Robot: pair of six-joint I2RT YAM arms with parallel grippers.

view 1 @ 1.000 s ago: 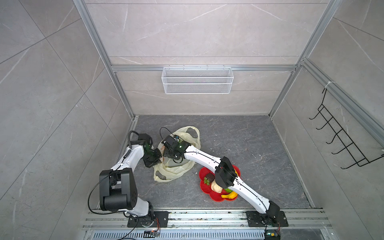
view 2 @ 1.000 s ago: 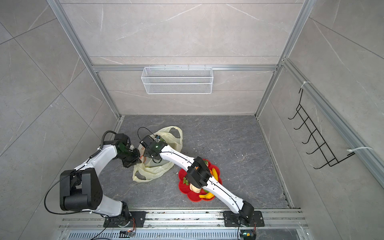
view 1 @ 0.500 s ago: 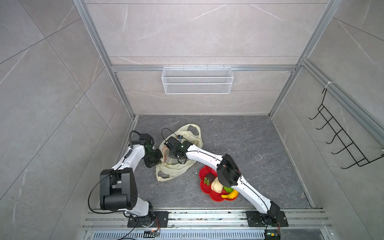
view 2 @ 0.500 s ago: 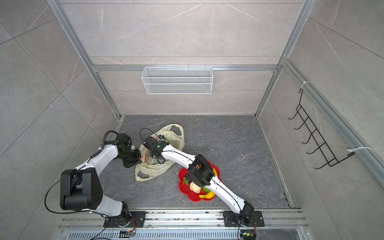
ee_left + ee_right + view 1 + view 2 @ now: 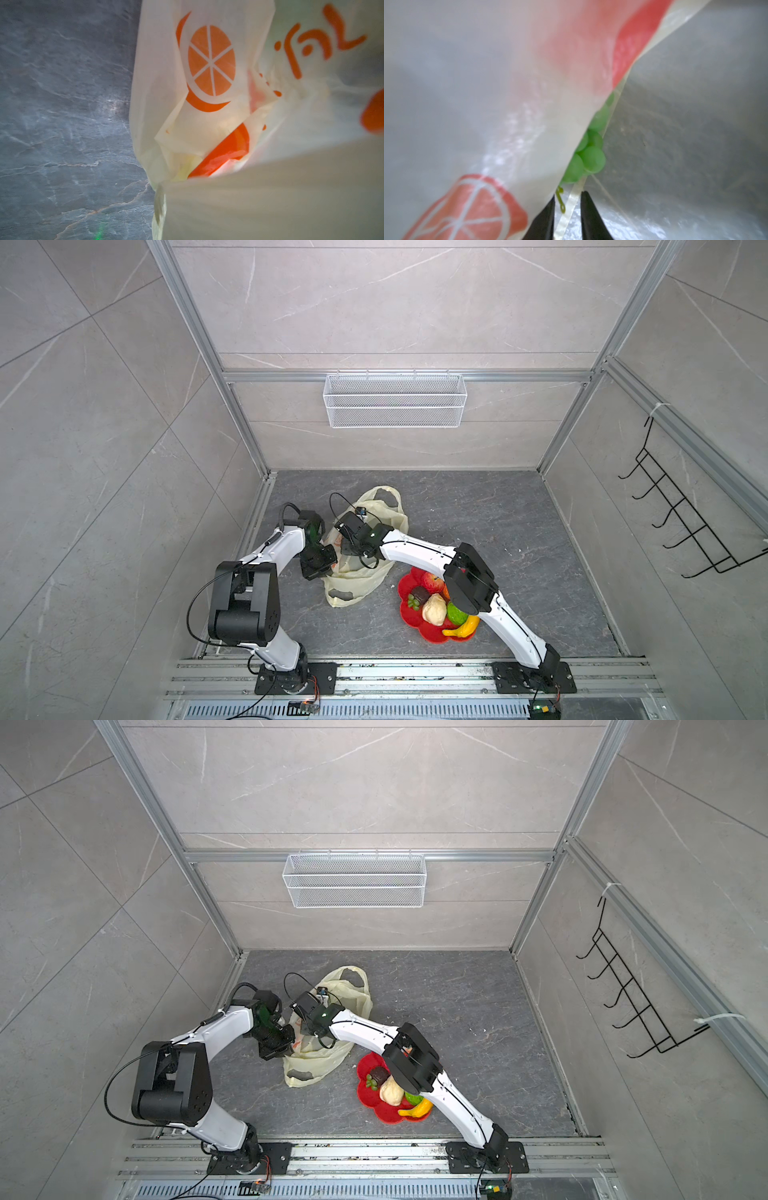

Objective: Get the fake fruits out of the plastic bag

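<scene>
L gripper (image 5: pixel 323 561) is closed, pinching bag (image 5: pixel 357 587) edge & holding its mouth up. Grapes (image 5: pixel 589 160) sit inside bag, just ahead of R gripper (image 5: pixel 568 199), fingers narrowly apart w/ stem (image 5: pixel 561 200) between. Best: clamp stem only, not the film beside it, then draw out slowly toward plate (image 5: pixel 430 634).

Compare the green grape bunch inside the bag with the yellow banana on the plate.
Place: the green grape bunch is inside the plastic bag, half hidden by film; the yellow banana lies exposed on the red plate. Shape: the grapes are clustered small balls; the banana is one curved piece. Both are smooth fake fruit.
</scene>
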